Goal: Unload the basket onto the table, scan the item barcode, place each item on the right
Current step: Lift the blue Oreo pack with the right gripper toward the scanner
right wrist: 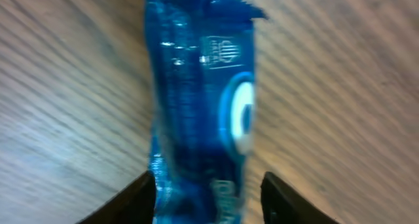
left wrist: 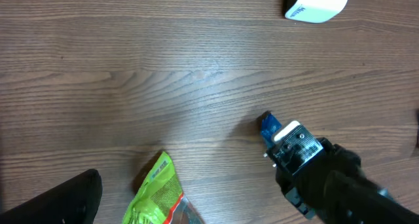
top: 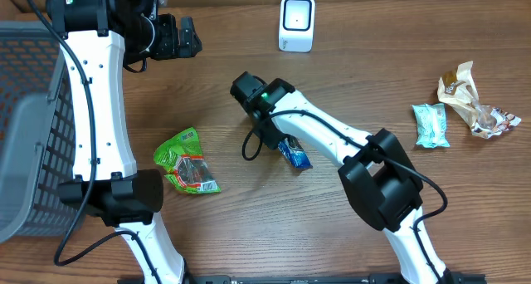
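Wrappers like the one on this blue packet look thin, shiny and soft, so I think it weighs very little, bends easily and can slip. It lies flat on the desk, near the middle, well apart from the white scanner. The right gripper is down over it, jaws apart with the packet between them; one finger seems to touch an edge, the other shows a tiny gap, so it is not pinched yet. A soft hold across the narrow sides looks best, so the snack inside is not crushed. I cannot see the barcode. The left gripper hangs far off, jaws wide apart, holding nothing
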You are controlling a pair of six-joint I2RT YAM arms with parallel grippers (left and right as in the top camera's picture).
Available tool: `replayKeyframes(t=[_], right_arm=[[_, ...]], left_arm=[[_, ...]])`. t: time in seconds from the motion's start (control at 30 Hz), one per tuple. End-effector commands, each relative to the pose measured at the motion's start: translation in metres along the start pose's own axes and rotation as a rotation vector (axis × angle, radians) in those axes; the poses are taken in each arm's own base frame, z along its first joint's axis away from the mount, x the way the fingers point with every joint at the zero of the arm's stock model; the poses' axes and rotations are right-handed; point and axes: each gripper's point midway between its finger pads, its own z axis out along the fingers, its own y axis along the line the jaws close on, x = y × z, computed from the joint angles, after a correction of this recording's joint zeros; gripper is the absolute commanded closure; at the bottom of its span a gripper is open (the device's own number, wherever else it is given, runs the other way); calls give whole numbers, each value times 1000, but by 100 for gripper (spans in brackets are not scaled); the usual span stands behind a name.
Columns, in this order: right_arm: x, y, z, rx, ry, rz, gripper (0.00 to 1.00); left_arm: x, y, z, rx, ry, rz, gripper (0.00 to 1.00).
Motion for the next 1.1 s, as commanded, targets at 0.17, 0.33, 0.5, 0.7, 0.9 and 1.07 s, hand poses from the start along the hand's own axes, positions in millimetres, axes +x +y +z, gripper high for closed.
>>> replayKeyframes(t=[0.17,0.33,0.5,0.7,0.9,1.07], right_arm=[[9,-14,16,111,-1,68,64],[20,-12,22,110,33,57,80],[17,-7,24,57,25,69,96],[19,10,11,-248,59,129,96],[-7,6,-73,-917,-103,190,96],[-15,-45,-134,-1343,-279,338,96]], left_arm=[[0,-3,-1,0,-3,-7,0],[0,-3,-1,1,-3,-7,0],[0,-3,-1,1,-3,-7,0],[0,-3,-1,1,-3,-7,0],[0,-3,-1,1,-3,-7,0],[0,-3,-1,1,-3,-7,0]])
